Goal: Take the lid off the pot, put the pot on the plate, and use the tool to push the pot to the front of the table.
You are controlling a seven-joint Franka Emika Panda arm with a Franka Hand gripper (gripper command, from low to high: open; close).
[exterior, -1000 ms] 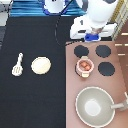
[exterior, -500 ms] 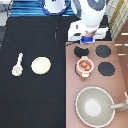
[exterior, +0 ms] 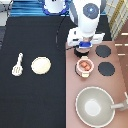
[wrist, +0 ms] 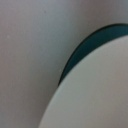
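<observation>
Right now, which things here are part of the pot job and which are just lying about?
Job: pot on the stove, uncovered; plate and tool on the table; gripper above the burner behind the pot.
Lying about: grey pan, burners, stove.

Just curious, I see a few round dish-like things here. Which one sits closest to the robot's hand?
The round pale lid, held in the gripper. The big grey pan lies nearer the exterior view's bottom; the tan plate sits on the black table.
</observation>
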